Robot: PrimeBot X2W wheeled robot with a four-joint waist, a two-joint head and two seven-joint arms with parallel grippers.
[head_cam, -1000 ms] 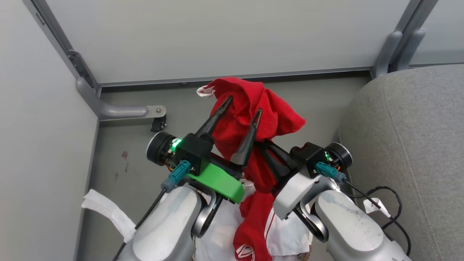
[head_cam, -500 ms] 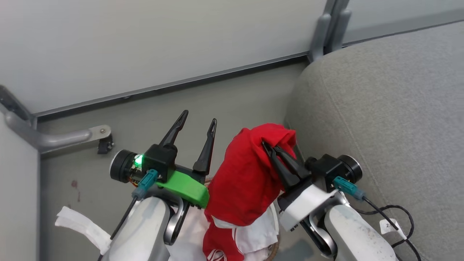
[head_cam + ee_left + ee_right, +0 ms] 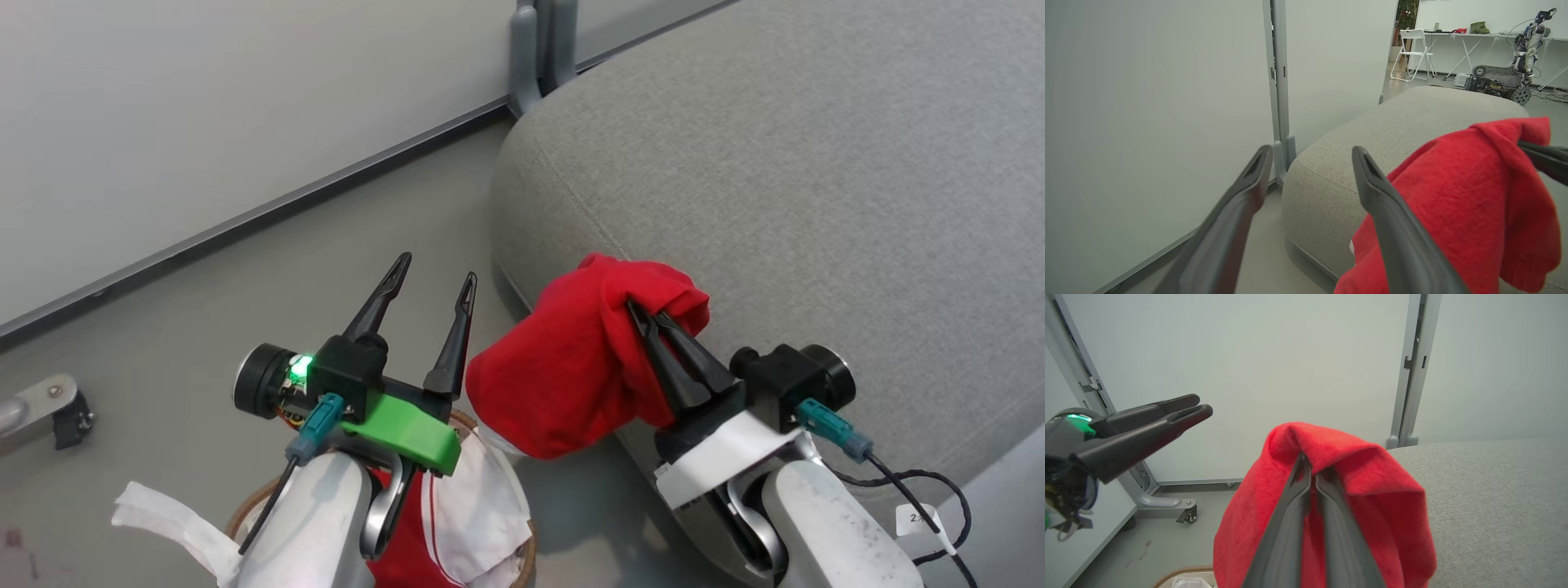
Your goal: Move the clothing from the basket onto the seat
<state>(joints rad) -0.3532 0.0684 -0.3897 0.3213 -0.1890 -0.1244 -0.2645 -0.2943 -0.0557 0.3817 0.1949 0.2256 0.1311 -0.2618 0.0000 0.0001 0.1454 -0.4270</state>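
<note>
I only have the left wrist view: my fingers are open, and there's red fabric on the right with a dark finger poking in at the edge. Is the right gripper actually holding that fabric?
Observer: Yes. In the right wrist view, the right gripper is shut, and the red garment is pinched between its fingers and drapes over them.
Operator: Is it over the seat?
Observer: Only about at the edge. In the head view it hangs by the seat at its rounded corner, and its lower part looks to be over the floor.
Operator: Is there more in the basket?
Observer: Yes. The basket at the bottom of the head view holds more red clothing beside white cloth.
</note>
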